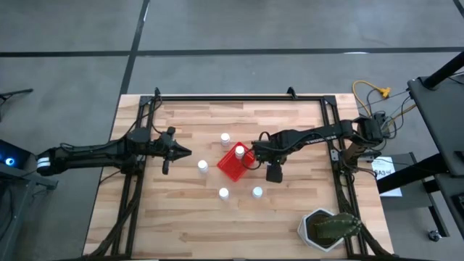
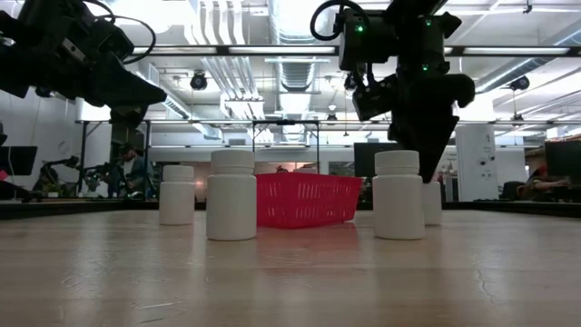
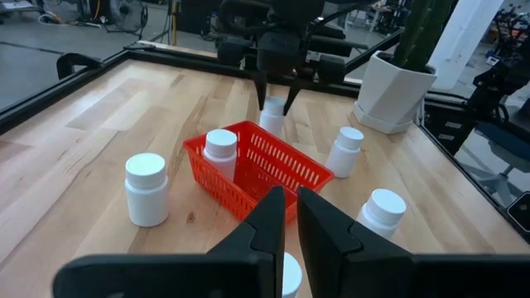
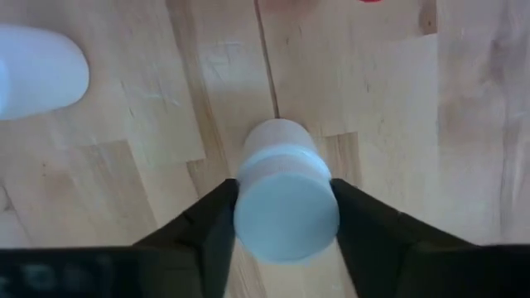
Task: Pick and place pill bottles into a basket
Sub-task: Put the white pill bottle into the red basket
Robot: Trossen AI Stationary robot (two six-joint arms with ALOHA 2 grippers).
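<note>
While the left gripper [image 1: 180, 151] waits at the table's left side, fingers pressed together, it poses little risk. Loose bottles [image 1: 203, 166] stand upright around the basket [image 1: 226, 171], which sits mid-table with one bottle [image 1: 240, 151] already inside. Just beside the basket's right edge, the right gripper [image 1: 256, 150] pinches the cap of another bottle [image 4: 286, 199], which stands on the wood.

The grip looks high, on the cap rather than the body, so the bottle may swing or slip when lifted. Because the basket is so close, a low carry could catch its wall and push it into the nearby bottles, toppling them. A release too near the bottle already inside could knock that one over. The plant pot [image 1: 319, 228], at the near right corner, is well apart.
</note>
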